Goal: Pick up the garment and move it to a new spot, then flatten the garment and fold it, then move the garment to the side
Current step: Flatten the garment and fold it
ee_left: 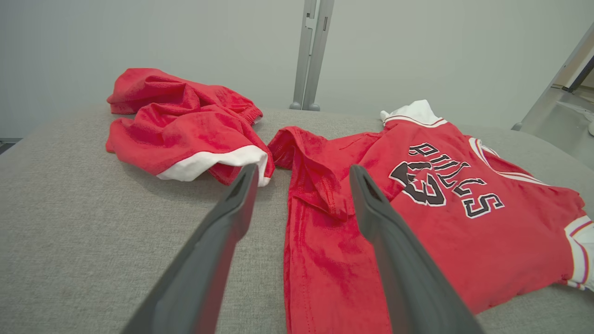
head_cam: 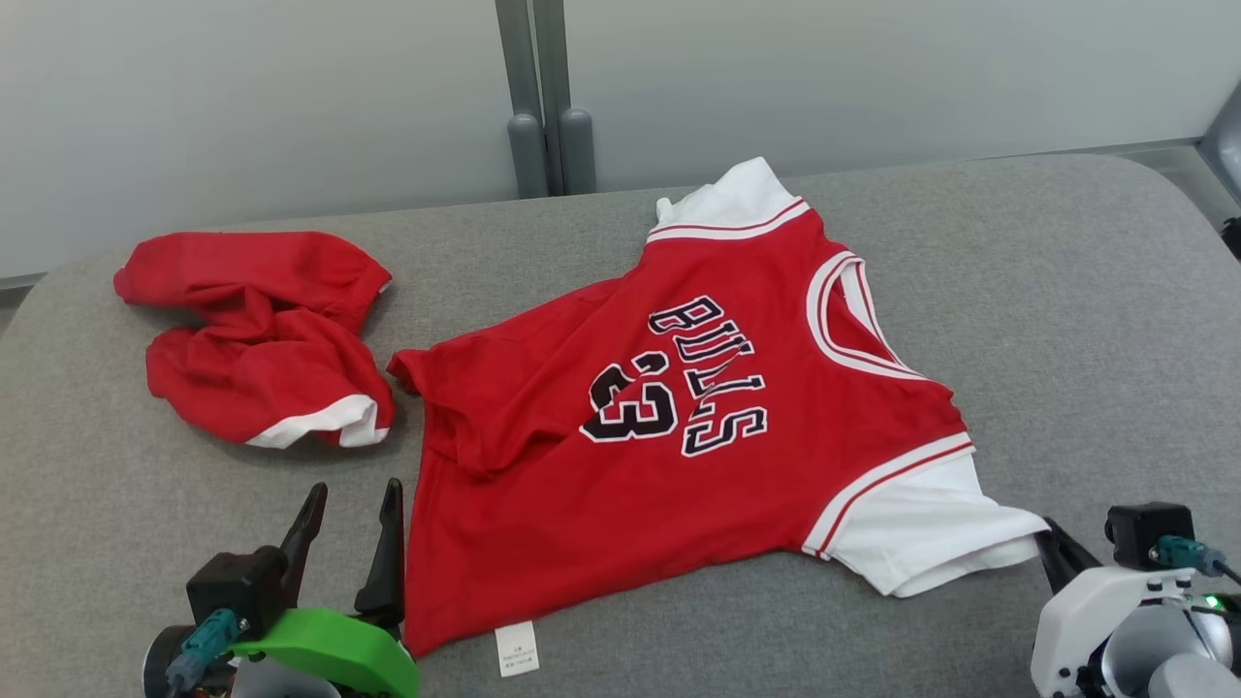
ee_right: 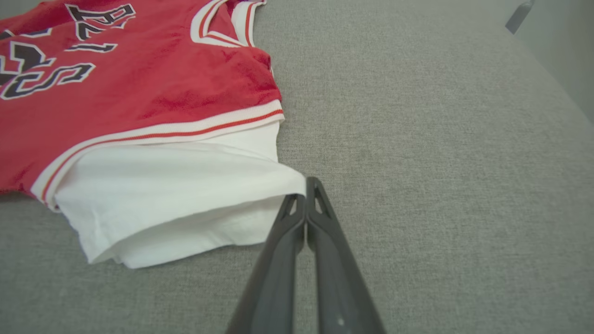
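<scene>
Right gripper [ee_right: 306, 186]: jaws were together, tips touching the near-right corner of the jersey's white sleeve [ee_right: 185, 195]. Couldn't tell if any cloth was actually caught between them. Fingers lay low and nearly flat over the grey tabletop [head_cam: 1066, 339], pointing far-left at the sleeve. In the head view the right gripper [head_cam: 1057, 543] sat at the near-right edge, with its white wrist housing behind it.

Left gripper [head_cam: 354, 490]: jaws wide apart, holding nothing. It was at the near-left with fingers pointing away from the robot, just left of the jersey's hem edge. In the left wrist view the left gripper [ee_left: 304, 171] straddled that hem edge, with the right finger over red cloth and the left finger over bare tabletop. It was tilted shallowly downward; contact with the cloth wasn't clear.

Jersey [head_cam: 620, 465]: red, with "BULLS 23" facing up, lying mid-tabletop and mostly flat. The collar faced right. One white sleeve pointed far and the other near-right. The far-left hem corner was folded over itself, and a white label [head_cam: 516, 648] stuck out at the near hem.

Red shorts [head_cam: 262, 349] with white trim were crumpled at the far left, apart from the jersey and from both grippers.
</scene>
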Controlling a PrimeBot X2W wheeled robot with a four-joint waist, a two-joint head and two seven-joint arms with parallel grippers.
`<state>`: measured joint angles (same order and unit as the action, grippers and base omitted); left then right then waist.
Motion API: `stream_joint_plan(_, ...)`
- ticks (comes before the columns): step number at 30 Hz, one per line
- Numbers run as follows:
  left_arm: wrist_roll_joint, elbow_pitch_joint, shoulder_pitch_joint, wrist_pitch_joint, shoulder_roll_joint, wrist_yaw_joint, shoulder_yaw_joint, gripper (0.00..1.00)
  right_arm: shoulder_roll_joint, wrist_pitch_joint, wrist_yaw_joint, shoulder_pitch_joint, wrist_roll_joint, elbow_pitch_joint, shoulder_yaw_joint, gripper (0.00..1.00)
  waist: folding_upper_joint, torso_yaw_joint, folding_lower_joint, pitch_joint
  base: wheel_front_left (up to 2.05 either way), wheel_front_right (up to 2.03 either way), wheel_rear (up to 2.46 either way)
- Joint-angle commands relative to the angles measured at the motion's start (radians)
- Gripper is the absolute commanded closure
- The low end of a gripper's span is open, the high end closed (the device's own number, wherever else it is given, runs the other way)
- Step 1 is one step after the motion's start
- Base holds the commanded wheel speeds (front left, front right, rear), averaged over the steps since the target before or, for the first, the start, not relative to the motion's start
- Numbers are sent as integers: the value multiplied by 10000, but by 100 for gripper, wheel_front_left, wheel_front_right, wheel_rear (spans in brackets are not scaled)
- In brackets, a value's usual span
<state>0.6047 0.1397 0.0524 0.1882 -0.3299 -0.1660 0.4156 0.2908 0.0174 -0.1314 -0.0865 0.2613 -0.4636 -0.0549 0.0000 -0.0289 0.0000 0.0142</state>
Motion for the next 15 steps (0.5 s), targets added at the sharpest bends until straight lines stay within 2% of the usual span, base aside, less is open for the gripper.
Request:
stream_joint_plan(1,-15,63,7,72,-14,35,-31,0,-159,116,14,353,-148,275,148,100,0,-106,0,8,0,0,0)
stream_joint_plan(3,-4,93,40,87,-16,30,-31,0,-325,289,14,712,-354,740,390,98,0,-154,0,21,0,0,0)
stream_joint_plan(5,-2,104,56,91,-27,34,-24,0,-568,466,14,1061,-496,1125,603,84,0,-200,0,40,0,0,0)
stream_joint_plan(7,9,120,63,86,-39,28,-9,0,-739,714,14,1412,-599,1375,789,64,0,-233,0,44,0,0,0)
stream_joint_plan(8,14,124,66,79,-40,20,-6,0,-807,822,14,1536,-644,1486,871,51,0,-244,0,44,0,0,0)
stream_joint_plan(9,23,126,73,71,-40,5,-2,0,-886,953,14,1639,-688,1603,973,0,0,-258,0,44,0,0,0)
stream_joint_plan(15,60,174,103,60,-62,16,31,0,-1033,1632,14,2019,-897,2091,1374,0,0,-276,0,-29,0,0,0)
